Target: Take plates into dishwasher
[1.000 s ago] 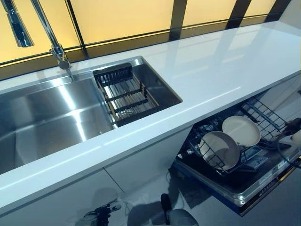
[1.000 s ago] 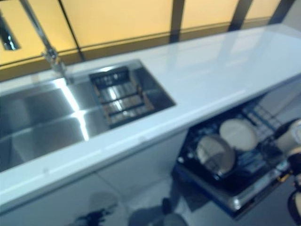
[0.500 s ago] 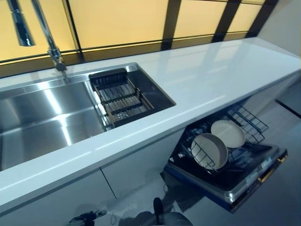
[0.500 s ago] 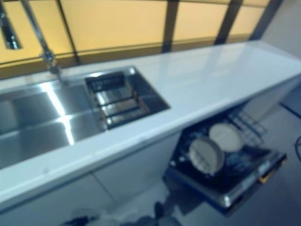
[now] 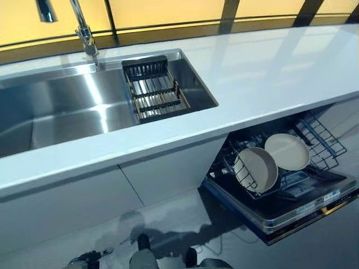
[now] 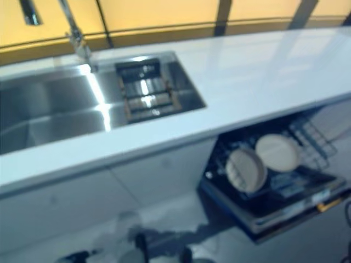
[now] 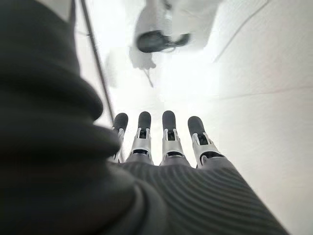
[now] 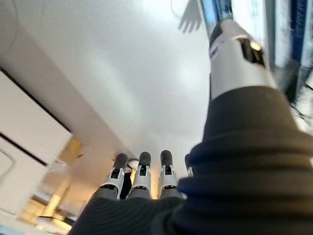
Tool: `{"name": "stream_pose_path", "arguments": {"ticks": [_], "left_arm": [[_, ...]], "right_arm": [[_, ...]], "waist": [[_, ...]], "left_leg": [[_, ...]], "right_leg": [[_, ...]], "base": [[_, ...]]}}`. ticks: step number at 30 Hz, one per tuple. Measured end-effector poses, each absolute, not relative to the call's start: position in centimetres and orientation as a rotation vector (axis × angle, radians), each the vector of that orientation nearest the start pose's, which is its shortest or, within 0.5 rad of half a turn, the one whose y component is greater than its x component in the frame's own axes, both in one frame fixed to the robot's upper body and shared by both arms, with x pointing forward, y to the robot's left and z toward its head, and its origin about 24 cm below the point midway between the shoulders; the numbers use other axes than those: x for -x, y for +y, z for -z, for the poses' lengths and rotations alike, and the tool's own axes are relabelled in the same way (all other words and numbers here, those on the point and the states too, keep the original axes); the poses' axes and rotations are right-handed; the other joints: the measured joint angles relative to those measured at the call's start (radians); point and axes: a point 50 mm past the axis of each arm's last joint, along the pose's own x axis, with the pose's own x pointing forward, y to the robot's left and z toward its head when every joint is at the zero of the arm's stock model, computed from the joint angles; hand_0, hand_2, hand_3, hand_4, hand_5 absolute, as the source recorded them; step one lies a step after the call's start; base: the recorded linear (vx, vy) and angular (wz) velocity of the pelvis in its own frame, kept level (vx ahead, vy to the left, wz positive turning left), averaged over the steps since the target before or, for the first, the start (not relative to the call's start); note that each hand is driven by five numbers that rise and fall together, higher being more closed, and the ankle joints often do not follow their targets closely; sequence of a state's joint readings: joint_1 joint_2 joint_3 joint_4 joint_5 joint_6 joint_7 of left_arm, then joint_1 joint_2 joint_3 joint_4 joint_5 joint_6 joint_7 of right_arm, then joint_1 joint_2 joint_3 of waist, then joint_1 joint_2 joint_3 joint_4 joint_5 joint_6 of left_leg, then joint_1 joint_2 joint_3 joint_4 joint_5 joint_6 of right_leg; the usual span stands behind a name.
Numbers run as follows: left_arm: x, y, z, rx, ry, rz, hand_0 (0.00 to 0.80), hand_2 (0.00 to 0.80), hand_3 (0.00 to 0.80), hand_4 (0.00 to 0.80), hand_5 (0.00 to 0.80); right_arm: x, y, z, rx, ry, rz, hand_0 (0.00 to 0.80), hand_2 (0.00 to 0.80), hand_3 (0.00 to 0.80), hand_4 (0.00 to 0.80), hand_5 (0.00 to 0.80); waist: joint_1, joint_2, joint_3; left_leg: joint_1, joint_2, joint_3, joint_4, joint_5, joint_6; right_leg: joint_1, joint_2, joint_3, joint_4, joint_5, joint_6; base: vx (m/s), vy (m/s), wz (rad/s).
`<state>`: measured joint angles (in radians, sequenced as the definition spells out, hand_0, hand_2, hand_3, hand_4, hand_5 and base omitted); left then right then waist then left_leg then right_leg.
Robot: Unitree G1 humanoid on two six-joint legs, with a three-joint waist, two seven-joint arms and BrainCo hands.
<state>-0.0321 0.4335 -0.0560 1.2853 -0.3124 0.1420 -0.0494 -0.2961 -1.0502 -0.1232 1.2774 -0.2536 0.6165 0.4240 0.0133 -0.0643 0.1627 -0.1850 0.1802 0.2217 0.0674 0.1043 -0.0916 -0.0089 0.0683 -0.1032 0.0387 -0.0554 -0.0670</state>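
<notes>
Two plates (image 5: 287, 151) upright in dishwasher (image 5: 291, 208) lower rack, beneath white bench (image 5: 263, 73); left hand (image 7: 166, 142) released, fingers straight; right hand (image 8: 142, 183) released, holding nothing

Amber light glows at twelve o'clock; glare streaks the sink (image 5: 67, 112); the right eye view is blurred; the floor (image 7: 254, 58) is overexposed.

right hand (image 8: 142, 188): was at right edge by dishwasher rack (image 5: 314, 140), now out of head views
camera: shifted
</notes>
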Motion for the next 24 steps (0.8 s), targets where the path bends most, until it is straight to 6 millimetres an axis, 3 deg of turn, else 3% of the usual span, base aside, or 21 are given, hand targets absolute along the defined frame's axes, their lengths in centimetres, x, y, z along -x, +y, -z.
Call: {"name": "stream_pose_path", "arguments": {"ticks": [2,6,7,8,9,10,11,12,13,14,15,16,17,18,19,20,21,23,24], "left_arm": [[-6.1,31.4,14.1,-0.058,1.357,-0.420,0.000,0.000,0.000,0.000,0.000],[-6.1,31.8,14.0,-0.036,1.327,-0.458,0.000,0.000,0.000,0.000,0.000],[-7.3,32.1,13.6,-0.046,1.285,-0.457,0.000,0.000,0.000,0.000,0.000],[-9.1,32.4,13.1,-0.043,1.233,-0.456,0.000,0.000,0.000,0.000,0.000],[-10.3,32.4,12.8,-0.041,1.200,-0.449,0.000,0.000,0.000,0.000,0.000],[-10.1,32.0,13.1,-0.034,1.216,-0.439,0.000,0.000,0.000,0.000,0.000],[-9.7,31.5,13.4,-0.034,1.237,-0.417,0.000,0.000,0.000,0.000,0.000],[-9.6,31.3,13.5,-0.039,1.253,-0.395,0.000,0.000,0.000,0.000,0.000],[-9.9,31.2,13.4,-0.040,1.245,-0.381,0.000,0.000,0.000,0.000,0.000],[-10.4,31.1,13.3,-0.045,1.237,-0.360,0.000,0.000,0.000,0.000,0.000],[-11.1,31.0,13.2,-0.053,1.230,-0.344,0.000,0.000,0.000,0.000,0.000],[-12.7,30.8,12.8,-0.063,1.205,-0.323,0.000,0.000,0.000,0.000,0.000],[-15.0,30.4,12.1,-0.074,1.155,-0.299,0.000,0.000,0.000,0.000,0.000],[-16.9,29.9,11.5,-0.081,1.114,-0.273,0.000,0.000,0.000,0.000,0.000],[-17.4,29.5,11.5,-0.087,1.103,-0.253,0.000,0.000,0.000,0.000,0.000],[-17.2,29.2,11.7,-0.086,1.110,-0.246,0.000,0.000,0.000,0.000,0.000],[-15.9,29.3,12.2,-0.086,1.146,-0.249,0.000,0.000,0.000,0.000,0.000],[-14.9,29.5,12.6,-0.087,1.172,-0.256,0.000,0.000,0.000,0.000,0.000],[-13.5,29.7,13.0,-0.083,1.218,-0.269,0.000,0.000,0.000,0.000,0.000]], "right_arm": [[-8.2,-49.0,-4.0,0.403,1.591,0.712,0.000,0.000,0.000,0.000,0.000],[-6.8,-48.1,-2.0,0.406,1.649,0.737,0.000,0.000,0.000,0.000,0.000],[-5.6,-47.4,-0.6,0.374,1.677,0.746,0.000,0.000,0.000,0.000,0.000],[-4.9,-46.7,0.5,0.343,1.692,0.758,0.000,0.000,0.000,0.000,0.000],[-5.0,-46.2,1.1,0.304,1.672,0.767,0.000,0.000,0.000,0.000,0.000],[-5.3,-46.3,1.0,0.287,1.643,0.782,0.000,0.000,0.000,0.000,0.000],[-5.3,-46.7,0.6,0.297,1.632,0.798,0.000,0.000,0.000,0.000,0.000],[-5.0,-46.8,0.4,0.300,1.632,0.808,0.000,0.000,0.000,0.000,0.000],[-4.3,-46.8,0.5,0.302,1.649,0.810,0.000,0.000,0.000,0.000,0.000],[-3.9,-46.9,0.5,0.306,1.661,0.815,0.000,0.000,0.000,0.000,0.000],[-3.9,-46.9,0.4,0.305,1.661,0.820,0.000,0.000,0.000,0.000,0.000],[-3.7,-46.8,0.5,0.281,1.665,0.835,0.000,0.000,0.000,0.000,0.000],[-3.3,-46.6,0.7,0.239,1.680,0.865,0.000,0.000,0.000,0.000,0.000],[-3.1,-46.4,0.7,0.209,1.688,0.886,0.000,0.000,0.000,0.000,0.000],[-3.5,-46.5,0.5,0.206,1.685,0.894,0.000,0.000,0.000,0.000,0.000],[-3.7,-46.5,0.4,0.204,1.678,0.894,0.000,0.000,0.000,0.000,0.000],[-4.9,-46.6,0.2,0.192,1.639,0.873,0.000,0.000,0.000,0.000,0.000],[-5.3,-46.4,0.3,0.184,1.630,0.863,0.000,0.000,0.000,0.000,0.000],[-5.3,-46.5,0.3,0.180,1.626,0.865,0.000,0.000,0.000,0.000,0.000]], "waist": [[-0.001,0.004,0.018],[-0.025,0.007,0.063],[-0.030,-0.003,0.065],[-0.052,-0.046,0.073],[-0.053,-0.085,0.086],[-0.067,-0.088,0.084],[-0.105,-0.061,0.086],[-0.140,-0.025,0.078],[-0.161,0.007,0.060],[-0.178,0.042,0.046],[-0.203,0.081,0.041],[-0.231,0.106,0.047],[-0.249,0.112,0.054],[-0.249,0.096,0.065],[-0.242,0.082,0.073],[-0.242,0.080,0.075],[-0.232,0.071,0.070],[-0.201,0.051,0.087],[-0.188,0.048,0.086]], "left_leg": [[0.004,-0.010,-0.001,-0.013,0.030,0.011],[0.014,-0.032,-0.008,-0.022,0.065,0.015],[0.003,-0.060,-0.011,-0.062,0.144,-0.099],[-0.022,-0.087,0.000,-0.016,0.178,-0.172],[-0.058,-0.103,0.026,0.219,0.054,-0.084],[-0.032,-0.111,0.013,0.367,-0.032,-0.053],[0.020,-0.089,-0.013,0.466,-0.092,-0.076],[0.060,-0.068,-0.045,0.544,-0.129,-0.122],[0.102,-0.064,-0.071,0.562,-0.149,-0.143],[0.124,-0.060,-0.099,0.529,-0.181,-0.132],[0.148,-0.067,-0.125,0.425,-0.220,-0.123],[0.176,-0.077,-0.142,0.263,-0.269,-0.093],[0.199,-0.088,-0.144,0.124,-0.246,-0.046],[0.229,-0.113,-0.149,0.044,-0.219,-0.013],[0.261,-0.128,-0.153,-0.005,-0.211,-0.004],[0.277,-0.128,-0.155,-0.030,-0.213,-0.002],[0.294,-0.128,-0.169,-0.083,-0.248,0.031],[0.283,-0.150,-0.145,-0.096,-0.230,0.039],[0.277,-0.157,-0.142,-0.093,-0.226,0.043]], "right_leg": [[0.007,0.002,-0.004,-0.011,0.006,0.004],[0.022,0.000,-0.029,-0.024,0.021,0.010],[0.004,-0.027,-0.067,-0.010,0.016,0.000],[-0.016,-0.102,-0.107,-0.016,0.016,-0.018],[0.002,-0.153,-0.127,-0.041,0.044,0.002],[0.027,-0.179,-0.133,-0.072,0.060,0.008],[0.050,-0.180,-0.161,-0.080,0.070,0.023],[0.055,-0.172,-0.186,-0.078,0.068,0.024],[0.023,-0.164,-0.196,-0.067,0.070,0.027],[-0.024,-0.155,-0.198,-0.037,0.069,0.039],[-0.094,-0.148,-0.200,0.020,0.067,0.037],[-0.155,-0.157,-0.189,0.069,0.067,0.037],[-0.212,-0.183,-0.179,0.127,0.067,0.037],[-0.246,-0.212,-0.174,0.175,0.065,0.042],[-0.261,-0.222,-0.164,0.215,0.061,0.050],[-0.274,-0.216,-0.151,0.216,0.045,0.074],[-0.274,-0.182,-0.107,0.179,0.069,0.095],[-0.294,-0.194,-0.081,0.163,0.094,0.112],[-0.289,-0.200,-0.083,0.145,0.117,0.114]], "base": [[-0.198,-0.159,0.08],[-0.289,-0.144,0.22],[-0.237,-0.100,0.78],[-0.232,-0.036,0.78],[-0.245,0.062,0.52],[-0.284,0.124,0.37],[-0.398,0.205,0.47],[-0.436,0.239,0.51],[-0.536,0.313,0.35],[-0.646,0.306,0.30],[-0.680,0.280,0.50],[-0.602,0.220,0.83],[-0.385,0.173,0.93],[-0.297,0.151,0.73],[-0.205,0.086,0.32],[-0.300,0.080,0.16],[-0.284,0.071,0.11],[-0.361,0.144,-0.10],[-0.337,0.180,-0.17]]}}
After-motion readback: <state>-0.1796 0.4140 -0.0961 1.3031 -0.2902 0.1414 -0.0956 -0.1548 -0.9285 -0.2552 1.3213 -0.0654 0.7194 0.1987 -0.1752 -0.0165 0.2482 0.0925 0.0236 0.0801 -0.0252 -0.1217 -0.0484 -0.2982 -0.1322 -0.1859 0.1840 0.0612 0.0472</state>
